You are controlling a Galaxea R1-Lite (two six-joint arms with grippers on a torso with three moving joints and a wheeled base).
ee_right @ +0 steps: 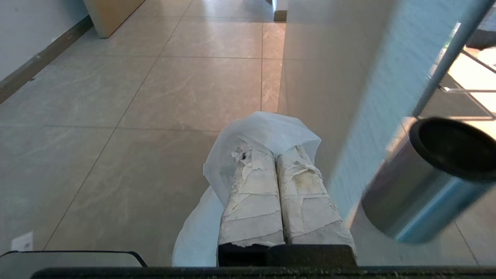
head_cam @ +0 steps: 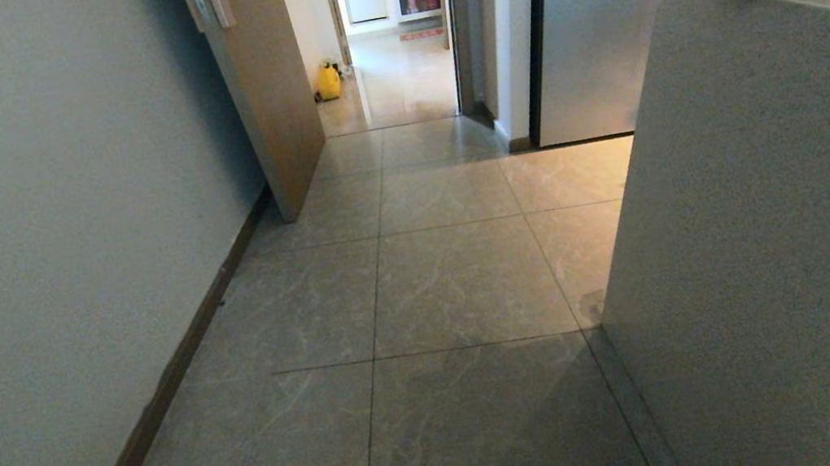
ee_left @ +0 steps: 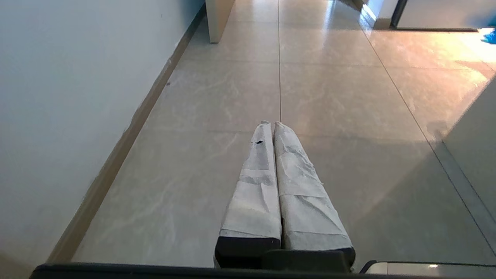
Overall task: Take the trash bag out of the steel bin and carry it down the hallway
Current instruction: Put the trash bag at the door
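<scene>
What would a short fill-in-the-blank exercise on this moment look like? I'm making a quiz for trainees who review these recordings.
1. The right gripper is shut on the white ____.
2. The left gripper is shut and holds ____.
3. The steel bin shows only in the ____ wrist view.
4. At the far end of the hallway, beside the open door, a ____ object sits on the floor.

Missing words: trash bag; nothing; right; yellow

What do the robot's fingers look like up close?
Both look alike. The left gripper has two long fingers wrapped in crinkly white tape, on a black base. The right gripper has the same taped fingers, but its tape is dirtier and torn near the tips.
</scene>
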